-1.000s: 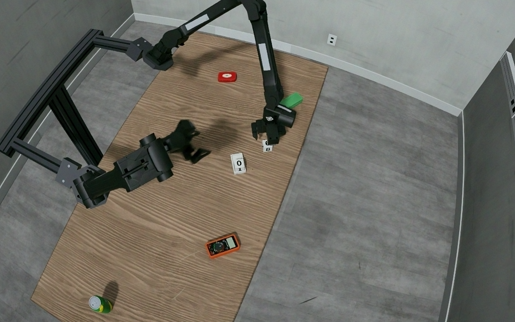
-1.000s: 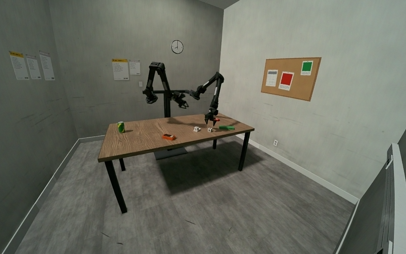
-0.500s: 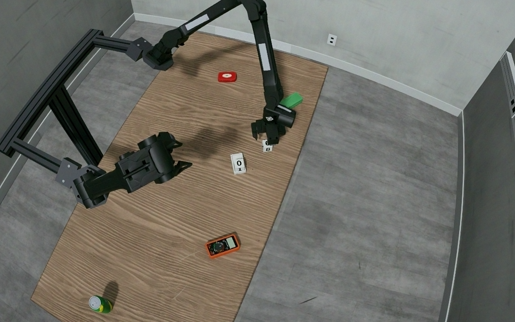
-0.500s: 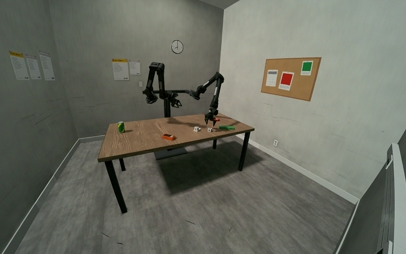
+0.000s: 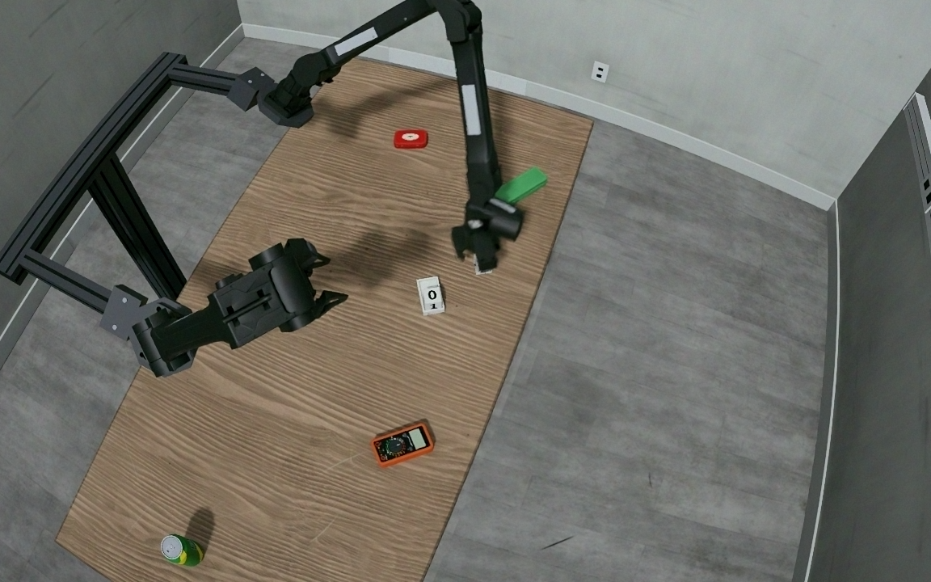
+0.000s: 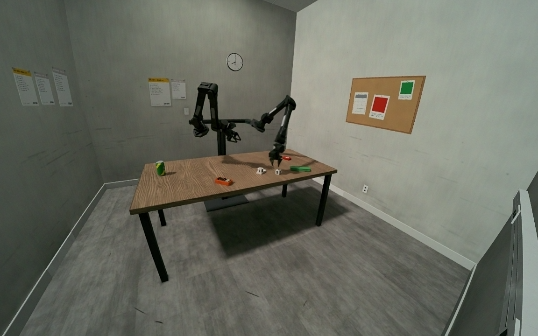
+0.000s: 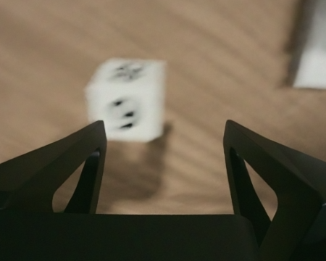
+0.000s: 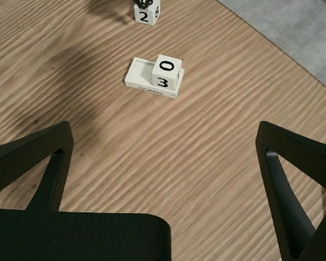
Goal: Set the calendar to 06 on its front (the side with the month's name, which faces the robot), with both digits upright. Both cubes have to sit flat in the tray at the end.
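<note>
The white calendar tray (image 5: pixel 422 298) lies on the wooden table with one cube (image 8: pixel 167 71) in its right slot, 0 on top and 3 on the side toward me. The tray's left slot is empty. The second cube (image 5: pixel 484 267) sits on the table beyond the tray; in the right wrist view (image 8: pixel 147 11) it shows a 2. My left gripper (image 5: pixel 474 256) hangs just over this cube, fingers partly narrowed but apart. In the left wrist view the cube (image 7: pixel 127 100) is blurred and lies ahead of the fingertips, not between them. My right gripper (image 8: pixel 164 131) is wide open and empty, well back from the tray.
A green block (image 5: pixel 520 185) lies near the table's far edge behind the left arm. A red flat item (image 5: pixel 410 138) lies further back. An orange multimeter (image 5: pixel 402 443) and a green can (image 5: pixel 181 550) are toward the other end.
</note>
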Available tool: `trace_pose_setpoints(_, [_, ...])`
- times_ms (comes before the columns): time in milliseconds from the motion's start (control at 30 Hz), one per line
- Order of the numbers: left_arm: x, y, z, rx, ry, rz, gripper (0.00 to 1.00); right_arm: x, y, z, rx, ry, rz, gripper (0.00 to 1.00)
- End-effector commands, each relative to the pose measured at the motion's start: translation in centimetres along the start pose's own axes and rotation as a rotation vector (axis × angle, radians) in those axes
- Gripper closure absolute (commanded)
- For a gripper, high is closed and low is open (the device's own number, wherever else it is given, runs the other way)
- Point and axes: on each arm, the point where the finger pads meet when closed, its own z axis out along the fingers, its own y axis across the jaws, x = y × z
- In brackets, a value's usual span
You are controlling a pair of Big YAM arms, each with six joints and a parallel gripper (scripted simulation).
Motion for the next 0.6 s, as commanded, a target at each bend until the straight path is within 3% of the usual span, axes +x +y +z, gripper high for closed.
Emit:
trace_pose_setpoints(0, [-5.3, -7.7, 0.4, 0.026, -0.022, 0.008, 0.36, -0.5, -0.2, 0.2, 0.008, -0.016, 0.008, 0.00])
trace_pose_setpoints(67, [-6.4, -10.2, 0.5, 0.023, -0.021, 0.020, 0.36, -0.5, -0.2, 0.2, 0.008, -0.016, 0.008, 0.00])
trace_pose_setpoints(233, [-6.9, -11.9, 0.5, 0.023, -0.016, 0.039, 0.36, -0.5, -0.2, 0.2, 0.008, -0.016, 0.008, 0.00])
trace_pose_setpoints(567, [-6.7, -11.1, 0.2, 0.016, -0.017, 0.047, 0.36, -0.5, -0.2, 0.2, 0.008, -0.016, 0.008, 0.00])
